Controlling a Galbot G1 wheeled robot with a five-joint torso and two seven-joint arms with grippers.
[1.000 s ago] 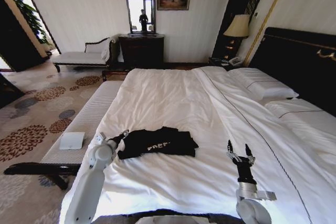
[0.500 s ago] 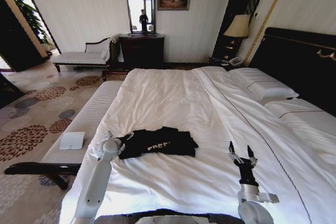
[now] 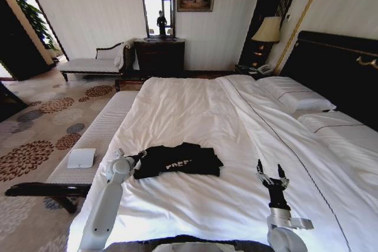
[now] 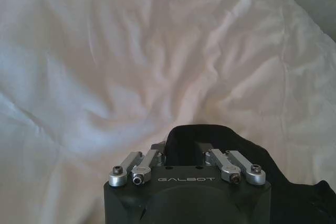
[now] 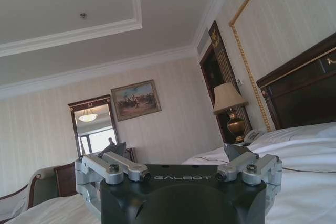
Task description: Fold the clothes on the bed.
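— Where are your hands right now?

— Nearest to me, my right hand (image 3: 271,176) stands upright over the white duvet on my right side, its fingers spread apart and holding nothing. My left hand (image 3: 137,156) is a little farther out, at the left end of the black short-sleeved cotton T-shirt with white lettering (image 3: 180,160). In my left wrist view, black cloth (image 4: 191,142) sits between the finger links, but I cannot tell whether the fingers are closed on it or only resting against it.

— And the shirt itself?

— It lies bunched and partly doubled over on the large white-sheeted double bed (image 3: 195,116), near the foot-end edge on my left half, well short of the white pillows (image 3: 295,95) by the dark headboard. Its long axis runs side to side across my view, from my left hand toward my right.

— Which arm is better placed?

— The left one, I judge: it touches the shirt's near-left edge, and the shirt stretches away from it to the right. My right hand is well apart from the shirt's right end, with bare duvet between them. I think any fold now depends on carrying that left edge rightward along the long axis.
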